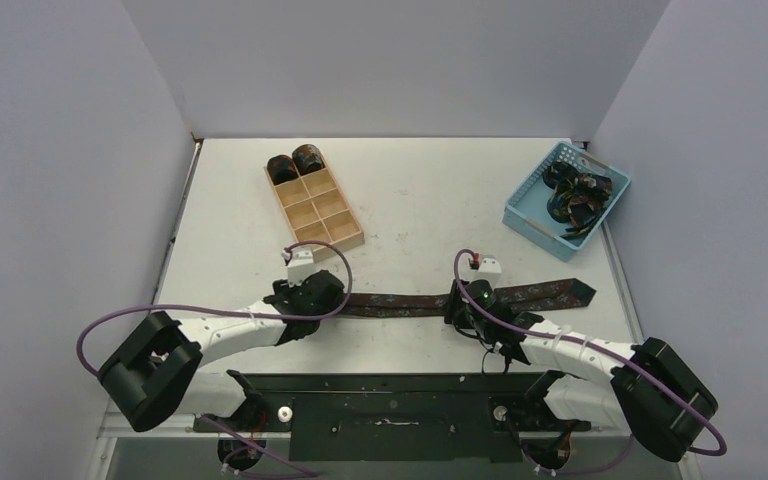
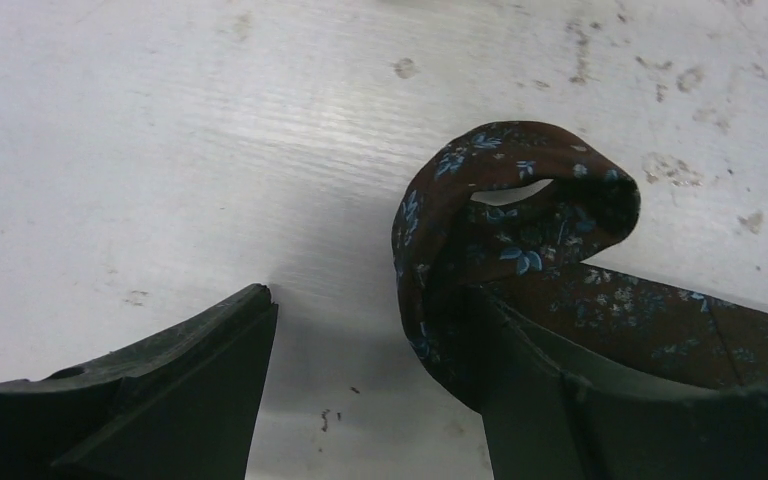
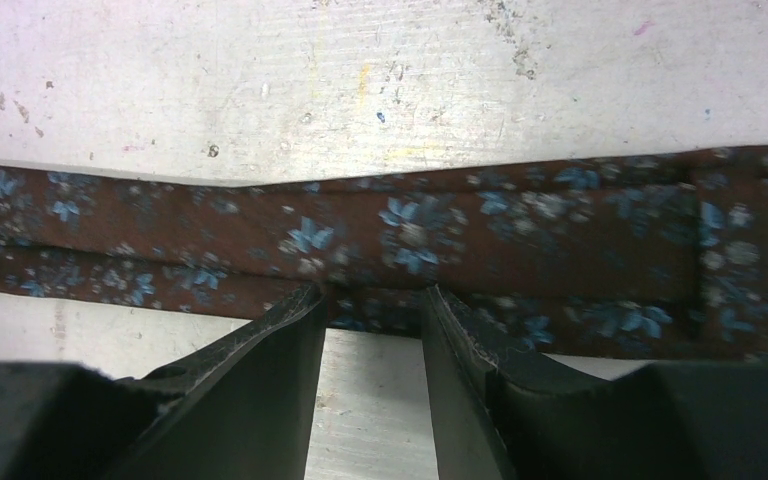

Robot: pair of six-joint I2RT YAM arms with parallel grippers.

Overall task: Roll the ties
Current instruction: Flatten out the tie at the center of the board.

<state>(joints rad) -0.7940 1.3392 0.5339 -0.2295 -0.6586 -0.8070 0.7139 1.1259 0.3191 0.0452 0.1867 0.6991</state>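
left gripper (image 1: 310,293), seen from above, sits at the narrow end of the tie (image 1: 550,293), which lies stretched across the table (image 1: 430,190) toward the right, its pointed end well past the right gripper (image 1: 472,300) that stands on its middle. behind them the tray (image 1: 355,238) holds two rolled ties (image 1: 295,163) in its two farthest compartments, the other six bare, and the basket (image 1: 535,180) at the far right holds a heap of loose ties (image 1: 575,197). in the left wrist view the left gripper (image 2: 370,300) is released, jaws wide with bare table between them, and the tie's end (image 2: 515,220) stands in one loose loop leaning on the right-hand finger (barely a first turn). in the right wrist view the right gripper (image 3: 372,298) is partly spread, its tips at the near edge of the flat tie (image 3: 410,225); whether they press it down i cannot tell. the risk, as i judge it: that slack loop may spring open or tip over if the jaws close beside it, and an unpinned strip could slide and wind crooked.
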